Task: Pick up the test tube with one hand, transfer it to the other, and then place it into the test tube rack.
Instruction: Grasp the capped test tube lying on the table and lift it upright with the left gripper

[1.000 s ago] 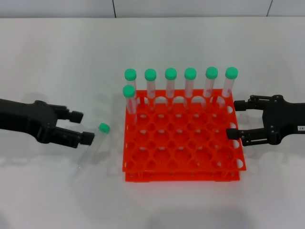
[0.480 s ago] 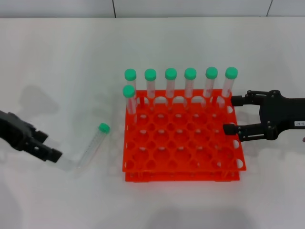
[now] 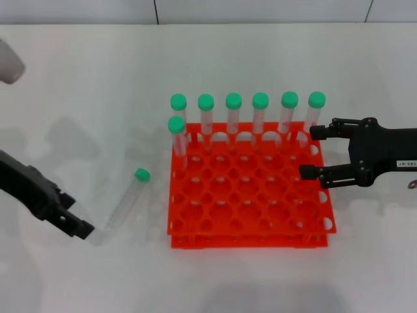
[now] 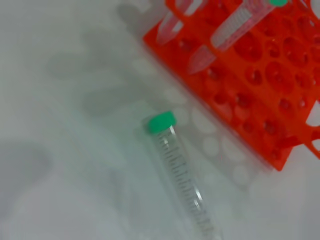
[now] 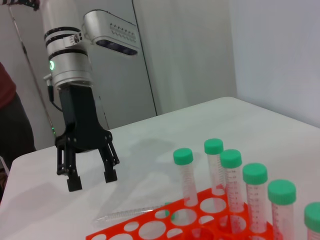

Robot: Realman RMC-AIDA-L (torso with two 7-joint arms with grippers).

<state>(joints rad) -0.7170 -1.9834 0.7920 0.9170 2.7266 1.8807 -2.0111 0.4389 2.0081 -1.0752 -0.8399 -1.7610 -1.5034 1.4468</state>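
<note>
1. My left gripper (image 5: 89, 179) is wide open w/ nothing in it, hanging above the table (image 3: 78, 78) on the near-left side.
2. The test tube (image 3: 124, 205) lies flat on the table, just left of the test tube rack (image 3: 251, 189), not touching it.
3. Key relation: tube is to the right of and slightly farther than my left gripper's tips; its clear bottom end is the end nearest me, just beside the fingertip seen in the head view.
4. Long axis runs diagonally: green cap (image 3: 142, 175) points far-right toward the rack, clear tip near-left toward me.
5. My left arm is clearly the nearer one, so I judge the pick is mine. Fingers should straddle the tube across its axis, around mid-body.
6. My right gripper (image 3: 311, 151) sits over the rack's right edge, jaws apart, empty, well apart from the tube, waiting for the handover.
7. Seven other capped tubes (image 3: 260, 114) stand upright in the rack's far rows; leave them.
</note>
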